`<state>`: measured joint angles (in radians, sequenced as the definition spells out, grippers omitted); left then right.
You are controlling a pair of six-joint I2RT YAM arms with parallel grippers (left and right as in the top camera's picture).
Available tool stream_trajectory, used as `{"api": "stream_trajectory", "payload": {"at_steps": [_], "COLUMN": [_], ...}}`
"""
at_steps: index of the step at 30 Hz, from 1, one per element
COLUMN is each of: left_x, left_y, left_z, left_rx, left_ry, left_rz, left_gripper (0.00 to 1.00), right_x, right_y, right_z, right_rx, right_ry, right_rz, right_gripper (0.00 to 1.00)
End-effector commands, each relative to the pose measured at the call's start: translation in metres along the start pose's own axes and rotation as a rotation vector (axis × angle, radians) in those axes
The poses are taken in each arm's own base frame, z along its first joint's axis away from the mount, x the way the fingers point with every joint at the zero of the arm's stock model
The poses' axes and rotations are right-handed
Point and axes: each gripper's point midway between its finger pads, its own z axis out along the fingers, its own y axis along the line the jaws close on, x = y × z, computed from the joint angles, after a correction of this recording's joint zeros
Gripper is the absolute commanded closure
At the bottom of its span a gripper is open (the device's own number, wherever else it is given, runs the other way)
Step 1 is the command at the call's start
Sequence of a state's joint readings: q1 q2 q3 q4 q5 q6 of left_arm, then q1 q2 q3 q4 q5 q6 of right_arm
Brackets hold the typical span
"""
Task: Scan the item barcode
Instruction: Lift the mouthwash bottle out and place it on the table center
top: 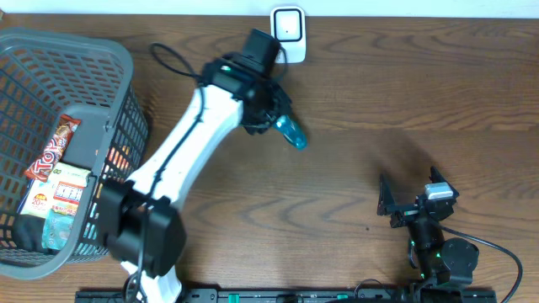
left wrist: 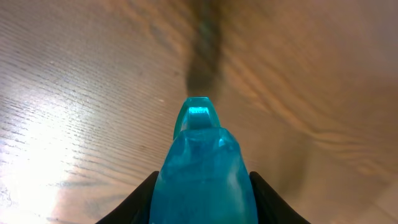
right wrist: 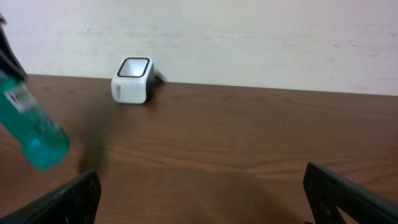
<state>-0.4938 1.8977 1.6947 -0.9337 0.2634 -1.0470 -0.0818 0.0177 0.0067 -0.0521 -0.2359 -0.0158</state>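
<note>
The left hand (top: 274, 118) is clamping a teal bottle (top: 292, 132) and holding it off the desk (top: 404, 101), at six o'clock from the white scanner (top: 287, 23) sitting at twelve o'clock on the far edge. By my reading the presenting step is in hand: the pick looks done, the scan not yet.

Over at four o'clock the right hand (top: 396, 202) is resting with its fingers spread wide, gripping nothing. At nine o'clock the grey basket (top: 126, 59) is carrying more packets (top: 52, 147).

What is the next move asking for? Likely lowering the bottle to the table and letting it go.

The right wrist view is giving what the others are not: a pale label (right wrist: 22, 96) on the bottle's side, too small to read, and the scanner's face tilting upward. The left wrist view is showing only the bottle's nose over bare wood.
</note>
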Motion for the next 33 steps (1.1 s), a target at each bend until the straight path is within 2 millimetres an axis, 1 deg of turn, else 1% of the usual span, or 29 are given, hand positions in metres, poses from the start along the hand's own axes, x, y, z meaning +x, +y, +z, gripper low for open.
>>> {"api": "stream_trajectory", "payload": {"at_steps": [1, 4, 8, 11, 15, 20, 23, 24, 25, 26, 28, 29, 30, 33], "left_x": [0.004, 0.004, 0.01, 0.018, 0.027, 0.032, 0.033, 0.033, 0.033, 0.033, 0.033, 0.033, 0.033, 0.031], "left_y": [-0.003, 0.004, 0.008, 0.01, 0.014, 0.027, 0.031, 0.031, 0.031, 0.031, 0.03, 0.03, 0.03, 0.022], "left_z": [0.0, 0.0, 0.004, 0.011, 0.03, 0.06, 0.068, 0.068, 0.068, 0.068, 0.068, 0.068, 0.068, 0.07], "left_rx": [-0.041, -0.113, -0.143, -0.145, -0.159, -0.217, -0.236, -0.236, -0.236, -0.236, -0.235, -0.235, -0.233, -0.199], "left_ry": [-0.08, -0.196, -0.264, -0.297, -0.312, -0.294, -0.287, -0.287, -0.287, -0.287, -0.287, -0.287, -0.287, -0.281], "left_rz": [-0.003, -0.034, -0.132, -0.28, -0.47, -0.652, -0.667, -0.667, -0.667, -0.667, -0.667, -0.667, -0.668, -0.669], "left_gripper": [0.77, 0.77, 0.77, 0.77, 0.77, 0.76, 0.76, 0.75, 0.67, 0.63, 0.57, 0.52, 0.5, 0.36], "right_x": [0.002, 0.002, 0.002, 0.002, 0.002, 0.002, 0.002, 0.002, 0.002, 0.002, 0.002, 0.002, 0.002, 0.002], "right_y": [0.0, 0.0, 0.0, 0.0, 0.0, 0.0, 0.0, 0.0, 0.0, 0.0, 0.0, 0.0, 0.0, 0.0], "right_z": [0.0, 0.0, 0.0, 0.0, 0.0, 0.0, 0.0, 0.0, 0.0, 0.0, 0.0, 0.0, 0.0, 0.0], "right_rx": [0.001, 0.001, 0.001, 0.001, 0.001, 0.001, 0.001, 0.001, 0.001, 0.001, 0.001, 0.001, 0.001, 0.001], "right_ry": [0.005, 0.005, 0.005, 0.005, 0.005, 0.005, 0.005, 0.005, 0.005, 0.005, 0.005, 0.005, 0.005, 0.005], "right_rz": [-0.014, -0.014, -0.014, -0.014, -0.014, -0.014, -0.014, -0.014, -0.014, -0.014, -0.014, -0.014, -0.014, -0.014], "right_gripper": [0.01, 0.01, 0.01, 0.01, 0.01, 0.01, 0.01, 0.01, 0.01, 0.01, 0.01, 0.01, 0.01, 0.01]}}
